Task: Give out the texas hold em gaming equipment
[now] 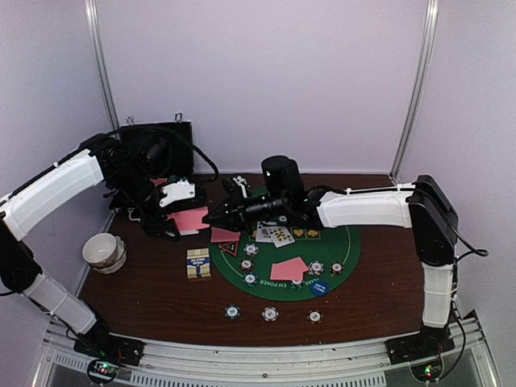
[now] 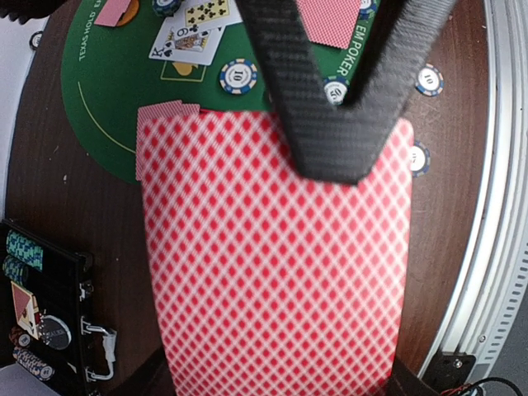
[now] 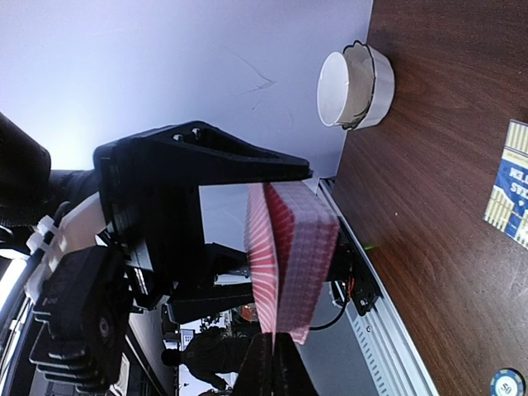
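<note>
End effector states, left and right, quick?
Left end effector: closed, holding the card deck.
Right end effector: appears closed on the deck's outer card.

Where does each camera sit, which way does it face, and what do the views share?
Top external: above and behind the arm bases, looking down on the table; both arms show whole, left gripper and right gripper nearly meeting.
Left wrist: on the left arm, looking down past its own fingers at the deck of cards they clamp, green mat beyond.
Right wrist: on the right arm, looking sideways at the left gripper and white bowl; its own gripper barely shows.
Shared: all three show the deck.
</note>
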